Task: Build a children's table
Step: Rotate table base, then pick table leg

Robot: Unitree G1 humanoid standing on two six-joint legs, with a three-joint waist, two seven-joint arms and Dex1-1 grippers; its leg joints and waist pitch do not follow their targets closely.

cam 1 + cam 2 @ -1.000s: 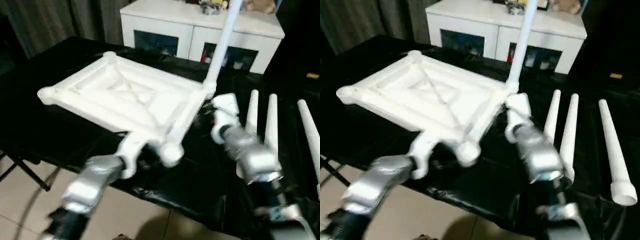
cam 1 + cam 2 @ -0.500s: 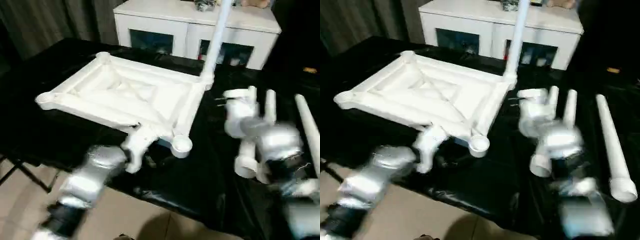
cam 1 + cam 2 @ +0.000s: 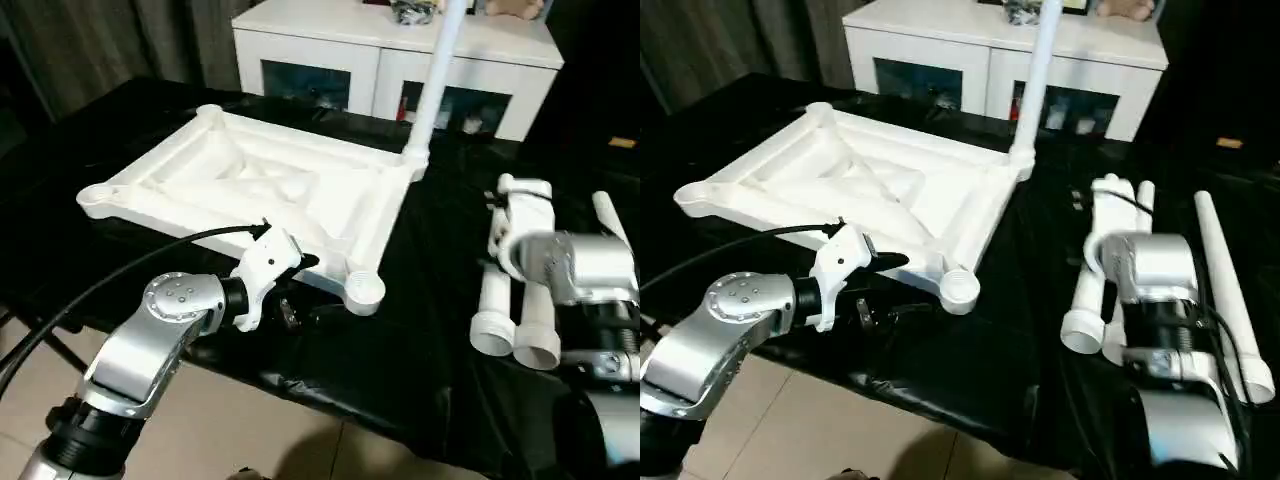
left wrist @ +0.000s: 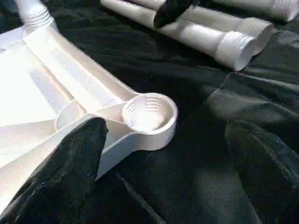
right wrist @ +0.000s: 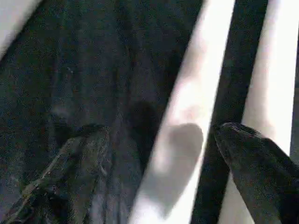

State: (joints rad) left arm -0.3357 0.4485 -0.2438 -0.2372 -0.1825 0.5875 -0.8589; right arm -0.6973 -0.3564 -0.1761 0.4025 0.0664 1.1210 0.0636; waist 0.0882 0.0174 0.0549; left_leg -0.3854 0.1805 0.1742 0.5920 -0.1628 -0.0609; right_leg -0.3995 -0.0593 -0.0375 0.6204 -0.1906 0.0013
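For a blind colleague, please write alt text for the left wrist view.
An empty round corner socket of the upturned white tabletop lies just ahead of the open left gripper, on black sheeting. Beyond it lie loose white legs, with a black finger of the right gripper above them.

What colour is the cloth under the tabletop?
Black; the cloth shows best in the left eye view.

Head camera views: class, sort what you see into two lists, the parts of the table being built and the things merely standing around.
Job parts:
- tabletop, upside down
- upright leg in its far corner socket
- three loose legs on the black cloth

Standing around:
- white cabinet
- curtain
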